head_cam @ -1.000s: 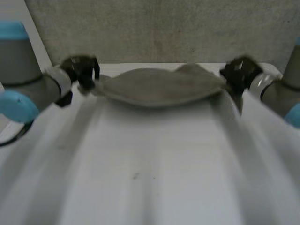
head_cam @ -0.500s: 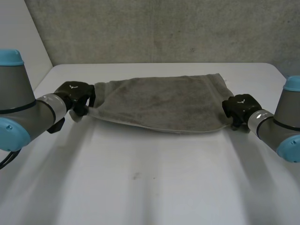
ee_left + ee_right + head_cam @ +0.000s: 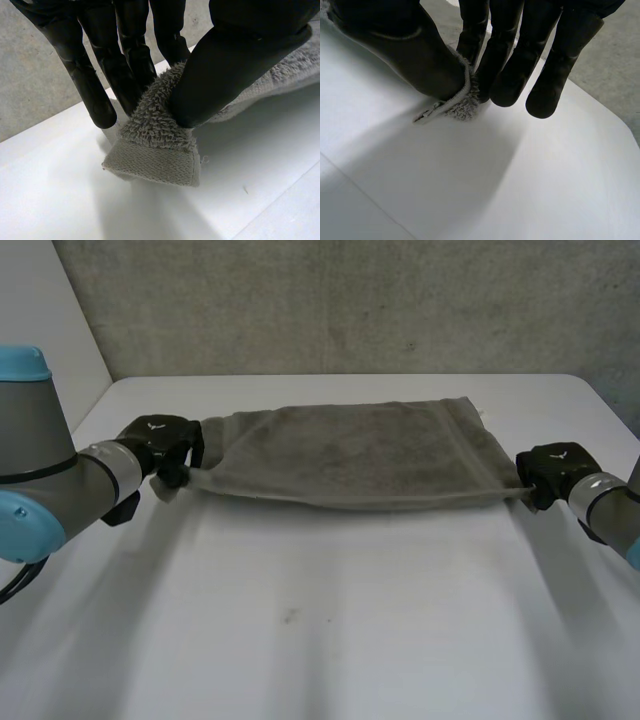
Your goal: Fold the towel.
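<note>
A grey towel (image 3: 360, 455) is stretched across the far half of the white table (image 3: 330, 620), its near edge lifted and pulled taut between my two hands. My left hand (image 3: 160, 445) pinches the towel's near left corner (image 3: 155, 145) between thumb (image 3: 225, 65) and fingers (image 3: 127, 55). My right hand (image 3: 553, 472) pinches the near right corner (image 3: 455, 102) between thumb (image 3: 410, 50) and fingers (image 3: 502, 55), just above the table. The far edge of the towel lies on the table.
A grey wall (image 3: 340, 300) stands behind the table's far edge. The table's right corner (image 3: 590, 390) lies close to my right hand. The near half of the table is bare white surface.
Both hands came down and toward me with the towel, which spread out. In the last half second my right hand moved outward to the right, pulling the near edge straight.
</note>
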### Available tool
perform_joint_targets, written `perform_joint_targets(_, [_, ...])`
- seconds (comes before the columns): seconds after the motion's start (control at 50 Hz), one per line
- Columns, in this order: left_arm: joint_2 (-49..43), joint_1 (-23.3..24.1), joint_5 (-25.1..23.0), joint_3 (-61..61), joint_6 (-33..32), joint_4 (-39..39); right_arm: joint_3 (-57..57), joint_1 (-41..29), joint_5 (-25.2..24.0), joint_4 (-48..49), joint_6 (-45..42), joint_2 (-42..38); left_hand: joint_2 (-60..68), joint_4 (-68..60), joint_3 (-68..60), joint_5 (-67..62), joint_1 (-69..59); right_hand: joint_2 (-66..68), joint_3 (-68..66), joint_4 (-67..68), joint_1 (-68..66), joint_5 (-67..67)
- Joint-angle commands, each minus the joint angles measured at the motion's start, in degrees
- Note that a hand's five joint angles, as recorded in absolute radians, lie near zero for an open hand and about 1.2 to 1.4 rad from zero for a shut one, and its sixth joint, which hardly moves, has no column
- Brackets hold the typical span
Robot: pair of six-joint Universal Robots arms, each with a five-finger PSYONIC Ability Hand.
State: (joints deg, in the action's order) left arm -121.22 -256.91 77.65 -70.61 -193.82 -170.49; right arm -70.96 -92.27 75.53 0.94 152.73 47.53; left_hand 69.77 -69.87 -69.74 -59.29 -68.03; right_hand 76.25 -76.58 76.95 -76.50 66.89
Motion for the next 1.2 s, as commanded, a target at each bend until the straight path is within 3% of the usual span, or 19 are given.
perform_joint_targets(0.02, [0.1, 0.0, 0.0, -2.0, -0.5, 0.2, -0.8, 0.7, -0.1, -0.5, -0.8, 3.4, 10.2, -10.1, -10.3, -10.7, -12.0, 3.8, -3.4, 3.0, -3.5, 3.1])
perform_joint_targets(0.14, [0.7, -0.1, 0.1, -4.0, -0.9, 2.5, -3.5, 0.9, -0.2, -1.8, -6.7, 7.0, 10.2, -10.1, -10.3, -10.7, -12.0, 3.8, -3.4, 3.0, -3.5, 3.1])
perform_joint_targets(0.18, [1.6, -0.4, 0.0, -6.3, -1.2, 5.8, -6.5, 2.2, -0.1, -3.9, -15.1, 10.5, 10.2, -10.1, -10.3, -10.7, -12.0, 3.8, -3.4, 3.0, -3.5, 3.1])
perform_joint_targets(0.34, [6.9, -0.5, 0.0, -13.2, -3.5, 10.3, -14.5, 8.2, -0.1, -11.0, -30.2, 19.9, 10.2, -10.1, -10.3, -10.7, -12.0, 3.8, -3.4, 3.0, -3.5, 3.1])
perform_joint_targets(0.52, [14.6, 0.2, -0.1, -20.5, -6.0, 13.5, -21.0, 14.0, -2.8, -19.2, -34.9, 31.0, 10.2, -10.1, -10.3, -10.7, -12.0, 3.8, -3.4, 3.0, -3.5, 3.1])
perform_joint_targets(0.56, [17.2, 0.3, -0.1, -22.7, -7.4, 14.6, -23.3, 16.7, -4.9, -23.0, -40.2, 34.5, 10.2, -10.1, -10.3, -10.7, -12.0, 3.8, -3.4, 3.0, -3.5, 3.1])
perform_joint_targets(0.68, [19.4, 0.5, 0.0, -24.7, -10.4, 15.6, -25.2, 19.0, -6.9, -28.6, -47.4, 36.4, 10.2, -10.1, -10.3, -10.7, -12.0, 3.8, -3.4, 3.0, -3.5, 3.1])
perform_joint_targets(0.76, [19.3, 0.4, -0.1, -23.9, -11.3, 15.5, -24.7, 18.6, -7.1, -28.5, -47.5, 36.4, 10.2, -10.1, -10.3, -10.7, -12.0, 3.8, -3.4, 3.0, -3.5, 3.1])
perform_joint_targets(0.9, [13.2, 1.0, 0.0, -17.1, -11.3, 14.7, -20.4, 16.4, -5.8, -23.1, -45.4, 28.5, 10.2, -10.1, -10.3, -10.7, -12.0, 3.8, -3.4, 3.0, -3.5, 3.1])
perform_joint_targets(0.96, [7.9, 1.6, 0.2, -10.9, -10.8, 14.6, -15.6, 12.4, -3.8, -21.1, -42.5, 22.7, 10.2, -10.1, -10.3, -10.7, -12.0, 3.8, -3.4, 3.0, -3.5, 3.1])
perform_joint_targets(1.06, [-2.4, 2.5, 0.7, 3.2, -9.0, 14.5, -0.9, 4.7, 2.1, -19.8, -37.4, 11.1, 10.2, -10.1, -10.3, -10.7, -12.0, 3.8, -3.4, 3.0, -3.5, 3.1])
perform_joint_targets(1.2, [-11.7, 2.6, 0.6, 16.6, -7.1, 14.4, 12.9, 1.1, 3.9, -15.7, -33.5, 1.5, 10.2, -10.1, -10.3, -10.7, -12.0, 3.8, -3.4, 3.0, -3.5, 3.1])
